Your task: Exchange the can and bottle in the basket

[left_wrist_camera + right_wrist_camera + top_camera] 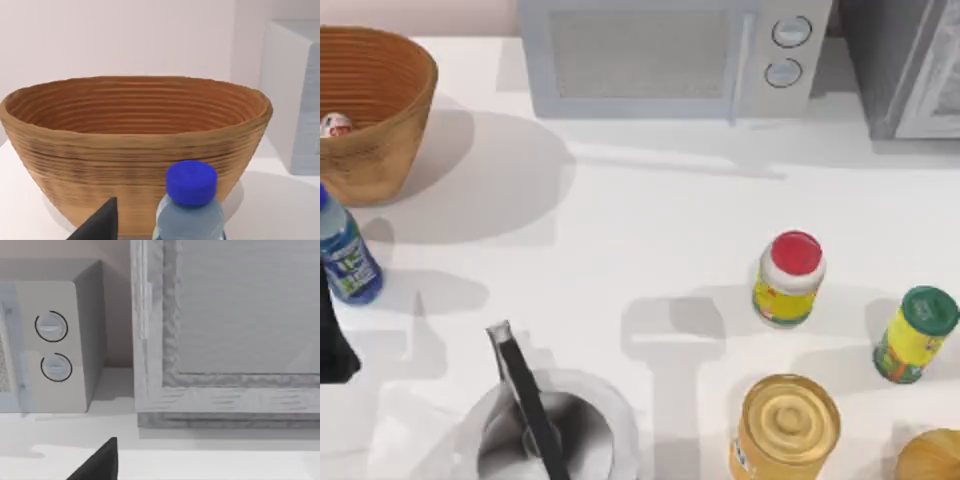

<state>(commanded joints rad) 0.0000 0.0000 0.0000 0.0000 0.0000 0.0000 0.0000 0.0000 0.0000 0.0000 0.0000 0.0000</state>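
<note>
Left gripper (334,345) near bottle (347,257), can (334,125) in basket (390,70).

The left gripper is seen as a dark shape at the table's left edge, just in front of the bottle; whether its fingers are open or closed cannot be told. The right gripper (100,460) is parked facing the grey cabinet, its finger state likewise not readable. The bottle stands upright on the table, just in front of the basket and outside it. The can lies inside the basket, against the wall. Risk is judged as follows: the bottle could be tipped by an off-centre approach, since it stands close to the basket wall; the can, lying low inside, could be missed or pushed along the ribbed wall during a reach over the rim.
</note>
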